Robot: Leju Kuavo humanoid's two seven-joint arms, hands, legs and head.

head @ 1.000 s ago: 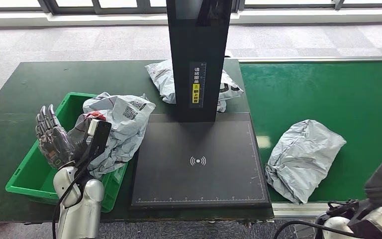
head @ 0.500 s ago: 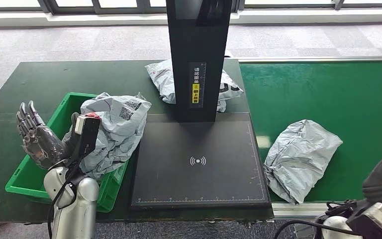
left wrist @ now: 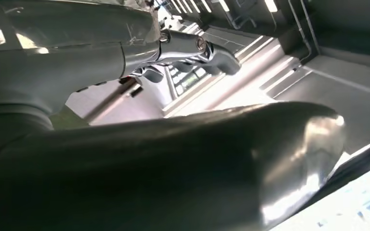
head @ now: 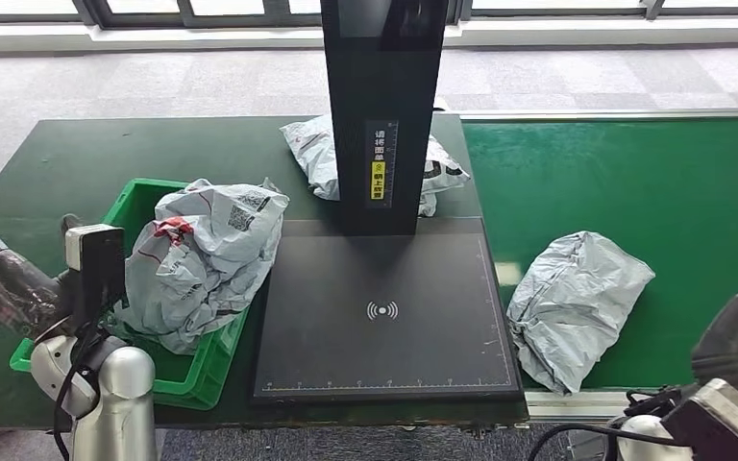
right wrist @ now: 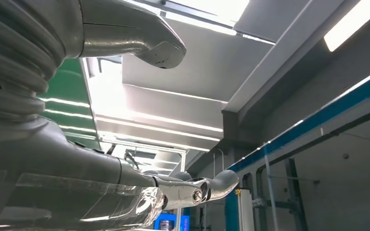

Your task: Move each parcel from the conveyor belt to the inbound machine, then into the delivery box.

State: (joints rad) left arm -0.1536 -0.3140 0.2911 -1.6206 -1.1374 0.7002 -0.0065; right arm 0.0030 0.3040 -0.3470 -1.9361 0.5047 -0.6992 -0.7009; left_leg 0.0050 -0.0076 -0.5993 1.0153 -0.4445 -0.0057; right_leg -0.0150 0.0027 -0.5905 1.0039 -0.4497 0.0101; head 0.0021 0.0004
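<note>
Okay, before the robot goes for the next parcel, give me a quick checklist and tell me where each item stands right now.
1. Last parcel in green box: ok, though it overhangs the rim.
2. Left hand empty and off the box: ok, fingers apart beside it.
3. Scanner pad free: ok.
4. Next parcel waiting on belt: ok, near the front edge.
5. Right hand open and ready: ok.
6. Parcel behind the column: not ok, partly hidden, unhandled.

A dark green table [head: 135,154] is seen across the left and centre of the frame. Grey carpeted floor [head: 154,82] is shown beyond it, with window frames [head: 106,12] along the top edge.
</note>
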